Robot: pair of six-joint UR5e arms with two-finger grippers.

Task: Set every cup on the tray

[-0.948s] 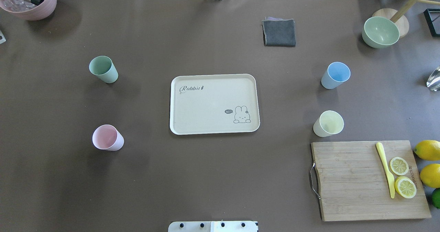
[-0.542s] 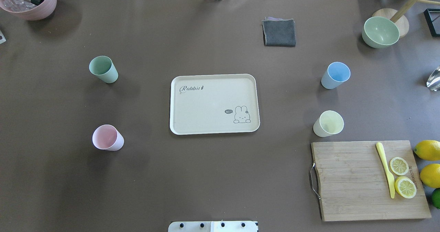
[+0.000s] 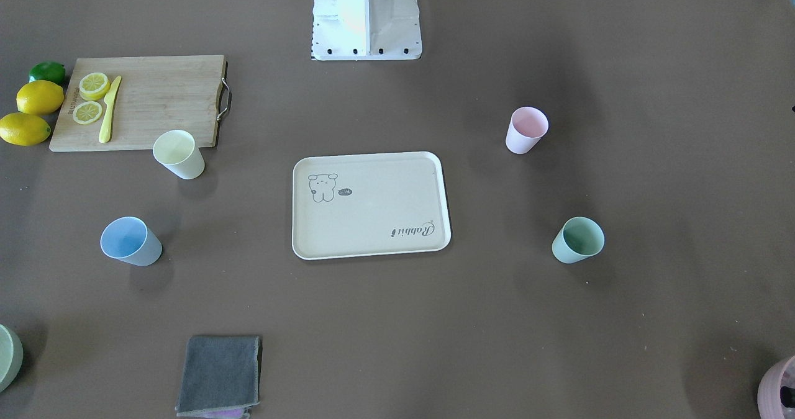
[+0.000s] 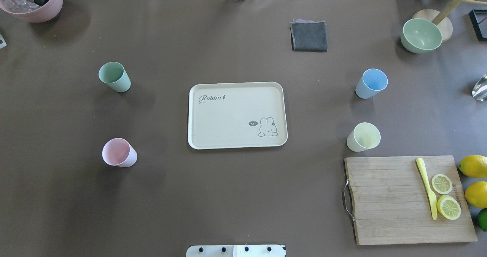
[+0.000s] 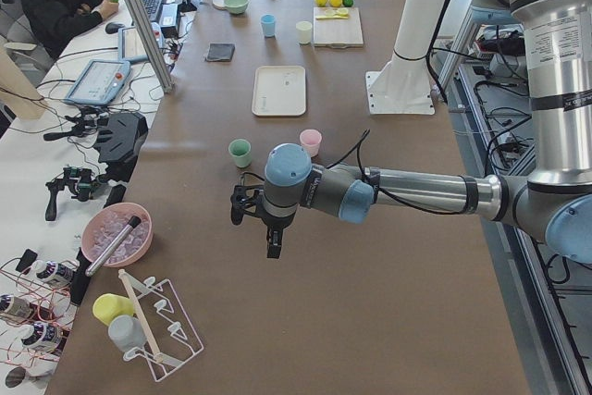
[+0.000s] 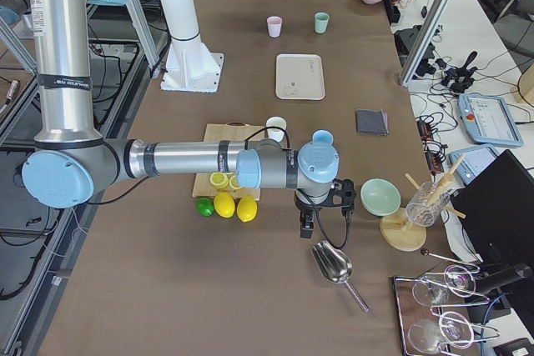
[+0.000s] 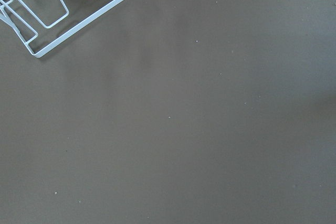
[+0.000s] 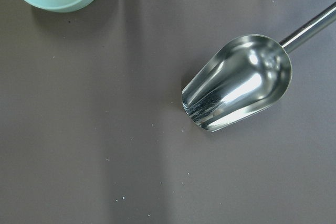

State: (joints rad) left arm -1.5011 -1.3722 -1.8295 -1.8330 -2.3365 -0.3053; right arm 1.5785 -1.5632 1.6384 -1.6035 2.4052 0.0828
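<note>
The cream tray (image 4: 228,116) lies at the table's middle with nothing on it. All the cups stand upright on the table around it. The mint green cup (image 4: 114,77) and the pink cup (image 4: 119,152) are to its left. The light blue cup (image 4: 371,83) and the pale yellow cup (image 4: 363,137) are to its right. My left gripper (image 5: 271,245) hangs over bare table well beyond the pink and green cups. My right gripper (image 6: 306,229) hangs past the lemons near a metal scoop. Both show only in the side views, and both are open.
A wooden cutting board (image 4: 384,200) with lemon slices and a yellow knife lies near the yellow cup, whole lemons (image 4: 473,166) beside it. A pale green bowl (image 4: 420,35), a grey cloth (image 4: 309,36) and a pink pot (image 4: 32,0) sit at the far edge. A wire rack (image 7: 52,3) is near the left wrist, a steel scoop (image 8: 239,85) under the right.
</note>
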